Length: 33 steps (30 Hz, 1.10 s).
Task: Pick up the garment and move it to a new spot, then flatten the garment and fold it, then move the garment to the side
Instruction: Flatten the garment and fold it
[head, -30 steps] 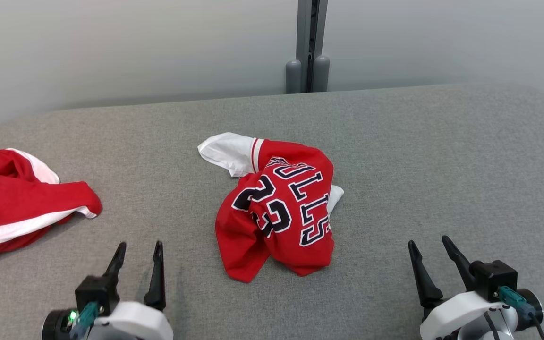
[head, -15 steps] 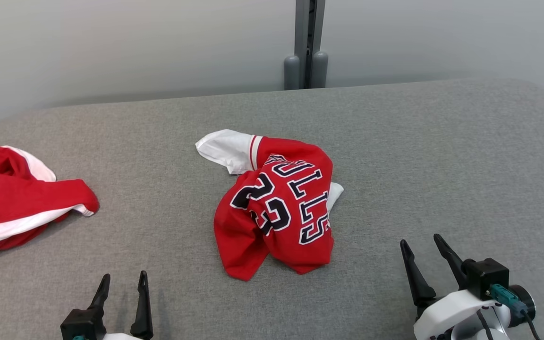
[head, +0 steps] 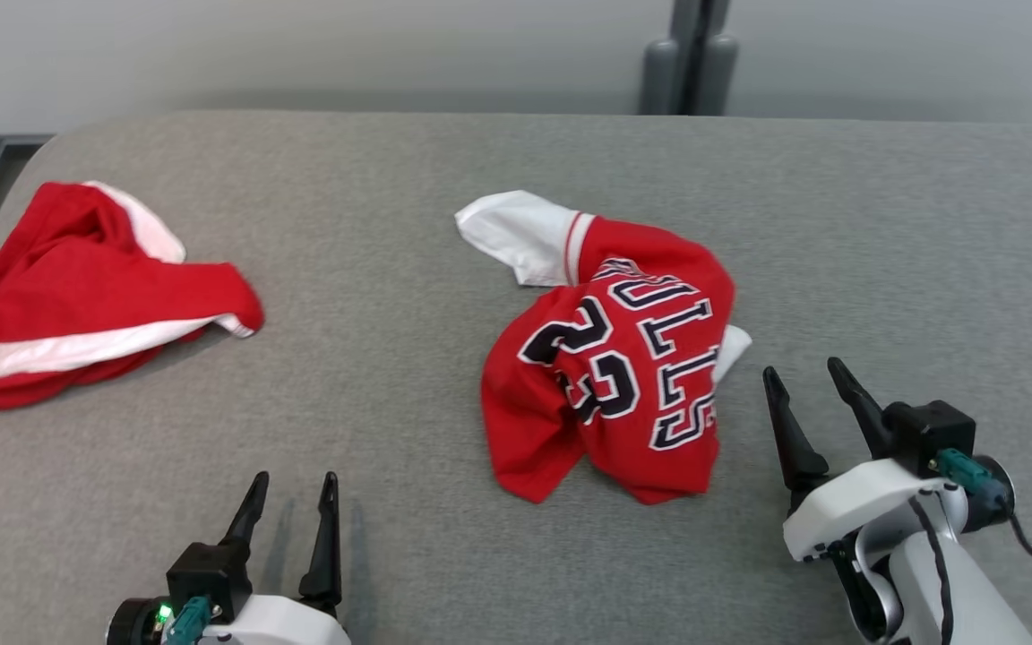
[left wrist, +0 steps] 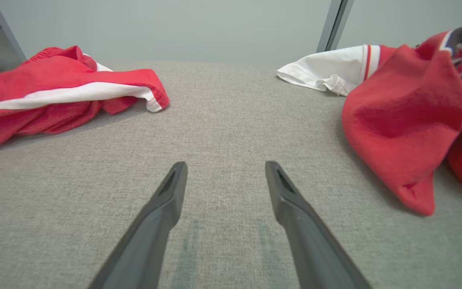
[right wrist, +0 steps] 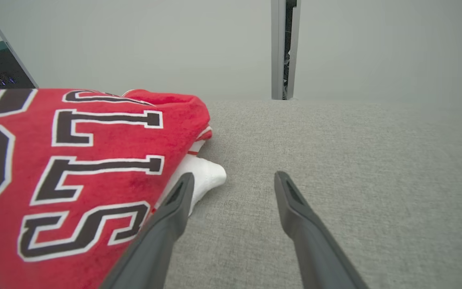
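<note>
A red garment with a white band (head: 77,287) lies crumpled well to the left of the red number-23 jersey (head: 614,385). The left gripper (head: 295,477), fingers spread and empty, hovers near the jersey's lower left, apart from it. The jersey sits bunched on the grey padded table (head: 883,224). The right gripper (head: 801,367), likewise spread and empty, stands just beside the jersey's right edge

Red-and-white garment (head: 610,376) with black numerals, grey surface (head: 883,251)
</note>
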### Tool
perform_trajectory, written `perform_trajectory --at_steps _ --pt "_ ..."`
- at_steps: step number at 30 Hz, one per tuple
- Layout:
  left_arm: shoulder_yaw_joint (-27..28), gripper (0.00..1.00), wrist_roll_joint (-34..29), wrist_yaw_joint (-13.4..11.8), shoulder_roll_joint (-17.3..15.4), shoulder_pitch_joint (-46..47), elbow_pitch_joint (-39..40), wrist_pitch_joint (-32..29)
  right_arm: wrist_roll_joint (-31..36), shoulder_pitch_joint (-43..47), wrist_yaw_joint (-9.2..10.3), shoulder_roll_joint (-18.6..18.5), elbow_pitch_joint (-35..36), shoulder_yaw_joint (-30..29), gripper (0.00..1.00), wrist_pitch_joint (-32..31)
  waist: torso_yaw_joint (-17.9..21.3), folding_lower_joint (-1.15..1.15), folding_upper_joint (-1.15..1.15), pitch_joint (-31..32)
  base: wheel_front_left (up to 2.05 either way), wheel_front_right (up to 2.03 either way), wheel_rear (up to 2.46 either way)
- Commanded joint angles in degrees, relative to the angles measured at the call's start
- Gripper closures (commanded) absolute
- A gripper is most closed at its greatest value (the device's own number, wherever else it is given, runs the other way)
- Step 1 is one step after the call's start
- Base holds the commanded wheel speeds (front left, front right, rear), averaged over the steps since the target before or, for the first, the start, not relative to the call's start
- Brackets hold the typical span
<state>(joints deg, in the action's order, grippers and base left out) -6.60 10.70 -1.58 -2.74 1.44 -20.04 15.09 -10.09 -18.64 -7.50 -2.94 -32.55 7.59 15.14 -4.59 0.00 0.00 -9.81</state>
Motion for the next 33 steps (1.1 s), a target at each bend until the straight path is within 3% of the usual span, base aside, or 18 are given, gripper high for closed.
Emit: perform_trajectory --at_steps 1,5,13,14,15,16,25,33 --pt "-0.5 0.0 0.3 -0.3 -0.3 1.1 0.1 0.1 -0.6 -1.1 0.02 -0.3 -0.9 -0.4 0.0 0.0 -2.9 0.0 0.0 -1.9 0.0 0.0 0.0" --pt "-3.2 0.0 -0.2 0.6 -0.2 1.9 -0.8 0.1 -5.0 -5.3 0.01 -0.1 -6.4 -3.1 0.0 0.0 -6.7 0.0 0.0 -3.6 0.0 0.0 0.0" --pt "-6.1 0.0 0.6 0.2 -0.3 2.7 -1.0 0.1 -5.2 -7.0 0.01 -0.5 -11.6 -2.7 0.0 0.0 -10.7 0.0 0.0 -4.2 0.0 0.0 0.0" --pt "-6.1 0.0 0.6 0.1 -0.3 2.7 -0.9 0.1 -5.2 -7.0 0.01 -0.5 -12.0 -2.6 0.22 0.0 -10.9 0.0 0.0 -4.2 0.0 0.0 0.0" --pt "-6.1 0.0 0.5 0.0 -0.2 2.7 -0.9 0.1 -5.1 -6.9 0.01 -0.5 -12.4 -2.6 0.67 0.0 -11.0 0.0 0.0 -4.2 0.0 0.0 0.0" --pt "-6.0 0.0 0.5 0.0 -0.2 2.6 -0.9 0.1 -5.2 -6.8 0.01 -0.4 -12.6 -2.6 1.0 0.0 -11.0 0.0 0.0 -4.2 0.0 0.0 0.0" --pt "-5.3 0.0 -0.1 0.5 -0.3 1.7 -1.3 0.1 -6.0 -5.0 0.01 -0.8 -7.1 -4.2 1.0 0.0 -8.5 0.0 0.0 -2.4 0.0 0.0 0.0" --pt "-4.4 0.0 -1.1 1.3 -0.2 1.0 -1.9 0.1 -7.1 -1.9 0.01 -0.7 3.0 -6.6 1.0 0.0 -2.6 0.0 0.0 2.0 0.0 0.0 0.0"
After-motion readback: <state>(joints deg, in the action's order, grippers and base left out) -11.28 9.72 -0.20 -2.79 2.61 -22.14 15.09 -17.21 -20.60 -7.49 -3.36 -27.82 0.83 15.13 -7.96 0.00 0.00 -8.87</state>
